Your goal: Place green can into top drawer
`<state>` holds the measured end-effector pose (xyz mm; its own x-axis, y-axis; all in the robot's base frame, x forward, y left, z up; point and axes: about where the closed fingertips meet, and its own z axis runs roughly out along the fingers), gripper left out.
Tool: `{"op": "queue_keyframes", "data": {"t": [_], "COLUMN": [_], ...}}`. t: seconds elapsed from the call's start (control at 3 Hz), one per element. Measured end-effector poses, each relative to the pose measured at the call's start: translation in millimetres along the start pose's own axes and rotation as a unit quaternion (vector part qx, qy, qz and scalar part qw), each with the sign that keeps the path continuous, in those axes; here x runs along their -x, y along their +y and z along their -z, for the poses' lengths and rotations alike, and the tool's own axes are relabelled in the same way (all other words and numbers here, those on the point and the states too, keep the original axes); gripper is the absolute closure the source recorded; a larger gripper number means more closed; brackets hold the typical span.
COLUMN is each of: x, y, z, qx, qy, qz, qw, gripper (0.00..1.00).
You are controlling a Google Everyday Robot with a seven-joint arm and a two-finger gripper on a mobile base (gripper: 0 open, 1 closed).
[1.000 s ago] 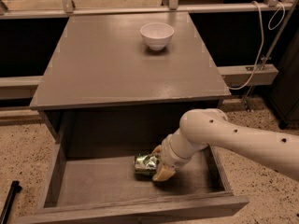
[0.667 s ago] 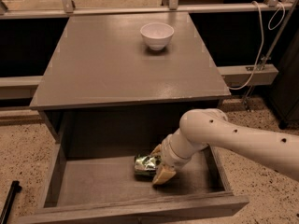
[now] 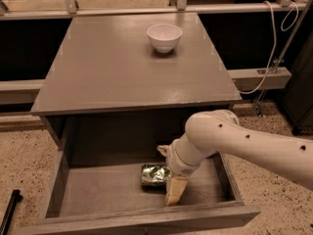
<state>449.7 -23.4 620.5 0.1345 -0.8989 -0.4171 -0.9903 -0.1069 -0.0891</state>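
The green can lies on its side on the flat bottom of the open top drawer, right of its middle. My gripper reaches down into the drawer from the right, right at the can's right end. It is open. One finger stands in front of the can and the other behind it, with a gap on each side. The white arm hides the can's right end.
A white bowl stands at the back of the grey cabinet top. The drawer's thick front panel juts toward me. A white cable hangs at the right. A dark bar lies on the speckled floor at the left.
The gripper's fingers have spread away from the can, and the rear finger now shows. The can stays in the same spot on the drawer bottom.
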Motion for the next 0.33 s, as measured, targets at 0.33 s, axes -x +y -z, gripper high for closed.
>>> {"op": "queue_keyframes", "data": {"t": [0.33], "x": [16.1], "y": [13.8], "z": [42.9], "qx": [-0.026], "qy": [0.013], "qz": [0.019], "qw": [0.9994], "gripper": [0.0]}}
